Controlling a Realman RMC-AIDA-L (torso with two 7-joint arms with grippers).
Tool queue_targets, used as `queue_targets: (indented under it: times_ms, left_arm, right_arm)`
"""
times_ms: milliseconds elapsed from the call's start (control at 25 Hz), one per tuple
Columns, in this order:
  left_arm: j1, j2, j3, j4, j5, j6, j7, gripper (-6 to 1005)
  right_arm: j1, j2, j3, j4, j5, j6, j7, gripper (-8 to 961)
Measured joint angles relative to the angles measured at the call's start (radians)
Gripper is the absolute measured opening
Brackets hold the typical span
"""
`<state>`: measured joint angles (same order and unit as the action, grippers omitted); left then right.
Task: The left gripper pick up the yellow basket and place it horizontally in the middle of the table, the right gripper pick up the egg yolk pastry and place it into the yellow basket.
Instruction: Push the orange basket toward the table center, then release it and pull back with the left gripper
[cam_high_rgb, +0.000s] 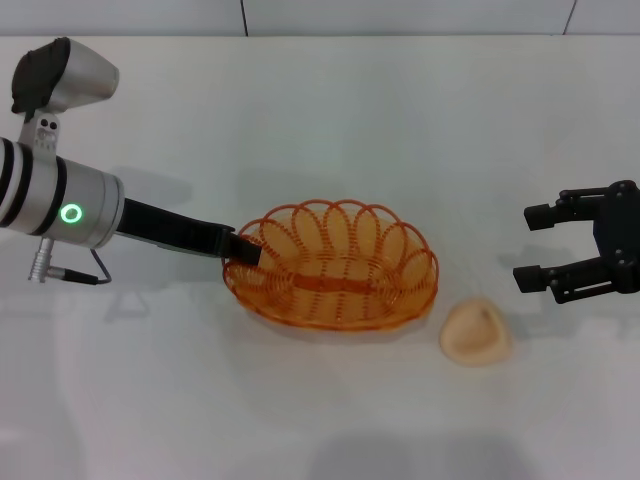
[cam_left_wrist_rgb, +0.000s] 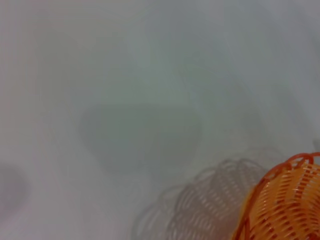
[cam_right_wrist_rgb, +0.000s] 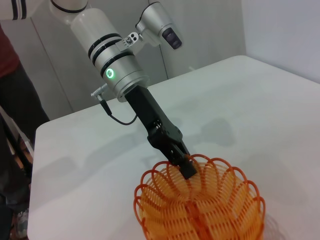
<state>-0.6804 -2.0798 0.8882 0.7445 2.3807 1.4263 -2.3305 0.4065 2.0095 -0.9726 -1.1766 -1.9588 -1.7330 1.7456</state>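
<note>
Yellow basket (cam_left_wrist_rgb: 282, 202) cut off at left wrist view's edge.

The yellow basket (cam_high_rgb: 335, 268) is made of thin looped strands, glossy and translucent orange-amber, like plastic wire, with open gaps between the loops and a scalloped rim. The egg yolk pastry (cam_high_rgb: 476, 333) has a smooth, matt, pale cream surface with a soft dimple. The counter (cam_high_rgb: 320, 120) is plain white and matt, showing only faint shadows. The left claw (cam_high_rgb: 243, 251) is matt black, plastic-looking, on a black forearm; behind it the wrist housing (cam_high_rgb: 75, 205) is satin silver-grey metal with a glowing green ring. The right claw (cam_high_rgb: 545, 245) is the same matt black.
</note>
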Motion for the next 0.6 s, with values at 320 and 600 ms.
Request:
queue_targets:
  times_ms: [320, 600]
  left_arm:
    - [0.015, 0.0, 0.0, -0.001, -0.022, -0.002, 0.003, 104]
    - [0.033, 0.0, -0.004, 0.0, -0.025, -0.006, 0.0, 131]
  right_arm:
    - [0.001, 0.0, 0.0, 0.009, 0.0, 0.0, 0.0, 837]
    - [0.005, 0.0, 0.0, 0.009, 0.0, 0.0, 0.0, 837]
